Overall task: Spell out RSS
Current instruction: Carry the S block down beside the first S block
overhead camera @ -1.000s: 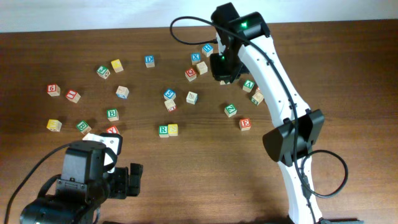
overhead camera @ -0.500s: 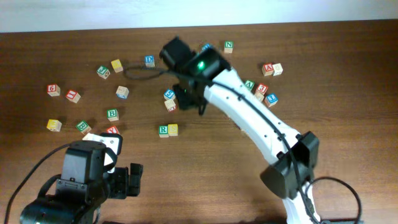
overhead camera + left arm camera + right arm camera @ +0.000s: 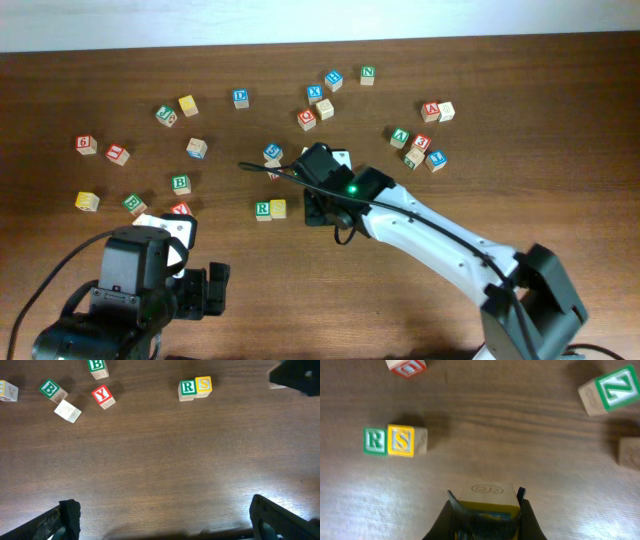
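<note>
The green R cube [image 3: 262,209] and a yellow S cube [image 3: 278,208] stand touching, side by side, R on the left. They also show in the left wrist view, R [image 3: 188,388] and S [image 3: 203,384], and in the right wrist view, R [image 3: 374,441] and S [image 3: 401,440]. My right gripper [image 3: 318,212] is just right of the pair. It [image 3: 486,505] is shut on a yellow-faced wooden cube [image 3: 487,494] whose letter is hidden. My left gripper [image 3: 165,525] is open and empty, near the front edge [image 3: 216,290].
Loose letter cubes lie scattered: two green B cubes [image 3: 180,183] [image 3: 134,204], a red Y [image 3: 180,209], a yellow cube [image 3: 87,201], more at the back and right [image 3: 420,143]. A green Z cube [image 3: 612,389] lies right of my right gripper.
My right arm has swung from near the back centre toward the front centre and now sits just right of the R and S pair. The left arm has not moved.
</note>
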You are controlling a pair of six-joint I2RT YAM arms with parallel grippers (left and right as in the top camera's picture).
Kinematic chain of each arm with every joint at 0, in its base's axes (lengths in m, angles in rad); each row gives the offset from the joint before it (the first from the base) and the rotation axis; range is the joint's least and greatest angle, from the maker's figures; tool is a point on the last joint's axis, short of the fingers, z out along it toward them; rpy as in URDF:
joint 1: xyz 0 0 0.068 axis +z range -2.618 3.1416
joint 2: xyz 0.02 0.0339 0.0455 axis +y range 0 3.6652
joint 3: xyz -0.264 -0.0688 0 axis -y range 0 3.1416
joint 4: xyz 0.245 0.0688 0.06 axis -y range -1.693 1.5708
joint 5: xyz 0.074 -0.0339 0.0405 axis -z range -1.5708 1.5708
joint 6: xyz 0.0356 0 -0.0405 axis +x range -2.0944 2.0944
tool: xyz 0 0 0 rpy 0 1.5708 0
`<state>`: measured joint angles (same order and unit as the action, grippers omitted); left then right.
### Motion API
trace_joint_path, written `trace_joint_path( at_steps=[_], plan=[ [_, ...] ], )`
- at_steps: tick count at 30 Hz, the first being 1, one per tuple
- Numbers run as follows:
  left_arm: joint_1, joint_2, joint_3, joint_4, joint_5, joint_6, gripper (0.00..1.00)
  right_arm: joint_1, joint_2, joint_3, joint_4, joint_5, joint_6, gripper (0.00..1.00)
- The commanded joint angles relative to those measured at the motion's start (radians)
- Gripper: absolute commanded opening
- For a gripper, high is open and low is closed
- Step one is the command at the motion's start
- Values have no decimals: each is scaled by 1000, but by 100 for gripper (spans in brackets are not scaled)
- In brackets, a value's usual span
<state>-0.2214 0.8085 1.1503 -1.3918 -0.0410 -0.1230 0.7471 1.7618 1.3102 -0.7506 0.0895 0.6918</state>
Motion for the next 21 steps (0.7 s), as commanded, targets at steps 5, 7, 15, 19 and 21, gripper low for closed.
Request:
trace_joint_path(
  at_steps=[5, 7, 15, 19, 21],
  plan=[
    [2, -3, 4, 2, 0, 13, 100, 4, 153, 5, 140, 13, 24, 4],
    [2, -3, 4, 2, 0, 13, 99, 4, 174, 23, 146, 24, 24, 4],
    [2, -3, 4, 2, 0, 13, 99, 4, 315, 312, -39, 105, -48, 4],
    [2, -3, 4, 2, 0, 13, 99, 6, 337, 312, -39, 95, -48, 4],
    [2, -3, 4, 2, 0, 13, 99, 6, 356, 312, -39, 74, -48, 4]
  ],
)
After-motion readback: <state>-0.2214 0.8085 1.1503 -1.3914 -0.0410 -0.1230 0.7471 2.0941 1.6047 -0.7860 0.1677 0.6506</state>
